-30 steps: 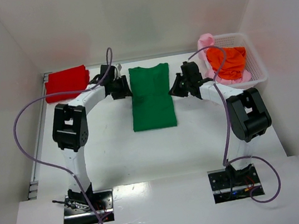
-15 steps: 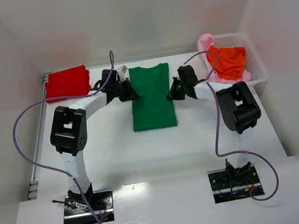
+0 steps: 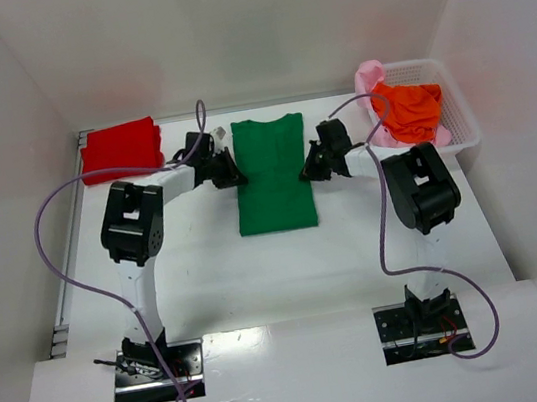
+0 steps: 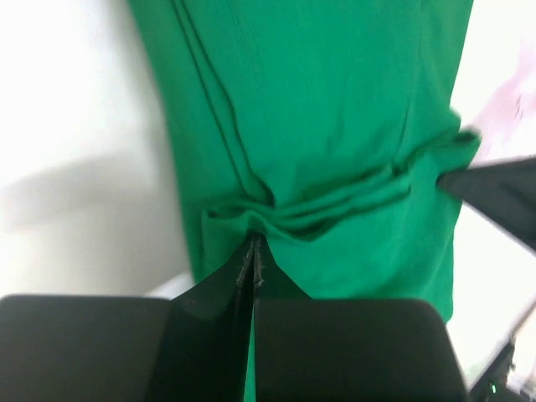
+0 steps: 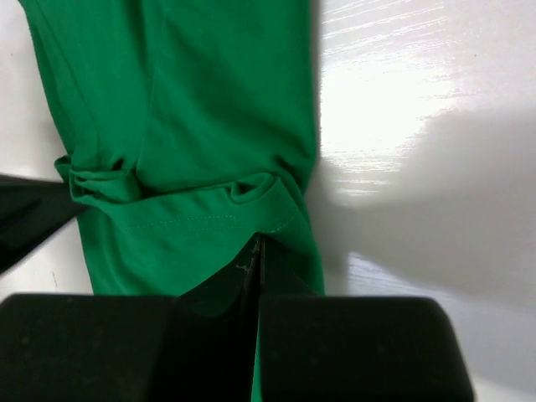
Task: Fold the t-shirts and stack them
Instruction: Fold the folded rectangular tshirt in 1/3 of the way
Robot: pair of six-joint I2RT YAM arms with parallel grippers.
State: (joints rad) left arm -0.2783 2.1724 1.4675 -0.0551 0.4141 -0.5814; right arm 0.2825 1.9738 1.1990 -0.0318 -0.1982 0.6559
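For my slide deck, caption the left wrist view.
Left gripper shut on the dark green t-shirt, bunching its edge.

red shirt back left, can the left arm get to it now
Probably within reach: the red t-shirt lies left of the left gripper, only table between. But that gripper is shut on the edge of the green t-shirt.

The left arm (image 3: 132,227) bends at its elbow with the wrist pointing toward 3 o'clock, and the right arm (image 3: 422,188) mirrors it toward 9 o'clock, each with jaws closed tight, pinching an edge of the dark green t-shirt (image 3: 273,185).
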